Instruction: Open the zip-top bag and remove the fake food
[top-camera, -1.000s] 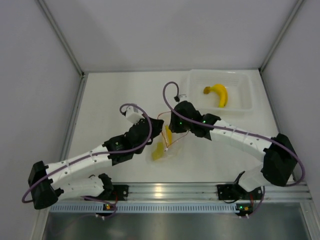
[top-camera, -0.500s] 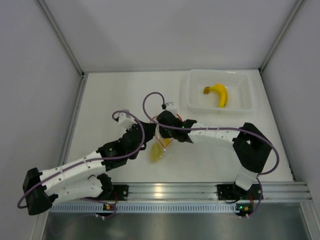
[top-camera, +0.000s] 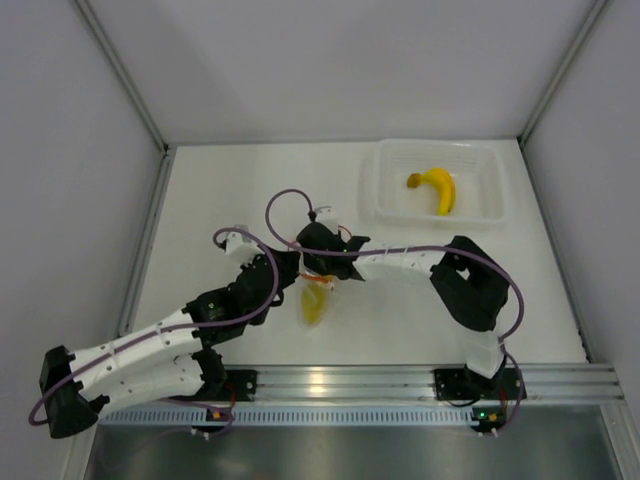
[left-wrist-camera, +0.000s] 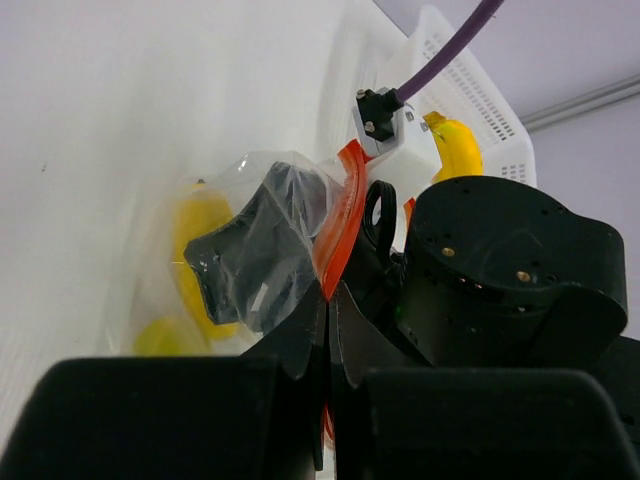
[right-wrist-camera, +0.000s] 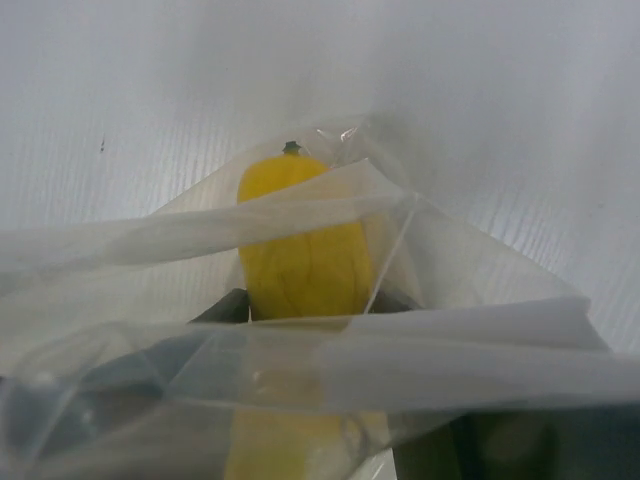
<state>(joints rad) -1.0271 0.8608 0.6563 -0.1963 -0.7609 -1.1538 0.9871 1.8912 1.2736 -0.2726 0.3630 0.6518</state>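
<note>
Pinches zip-top bag (left-wrist-camera: 230, 185) orange edge with left gripper (left-wrist-camera: 328, 300). Has slid right gripper (top-camera: 318, 265) leftward into mouth (closure indeterminate), fake food (right-wrist-camera: 300, 250) directly ahead. Suggests extraction near.

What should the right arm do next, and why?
Probably close the right gripper on the yellow fruit: its fingers flank it inside the zip-top bag, while the left gripper pinches the orange zipper strip, holding the mouth open.

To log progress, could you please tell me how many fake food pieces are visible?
At least 3: a banana in the clear tray, and two yellow pieces inside the zip-top bag; the bag may hide more.
</note>
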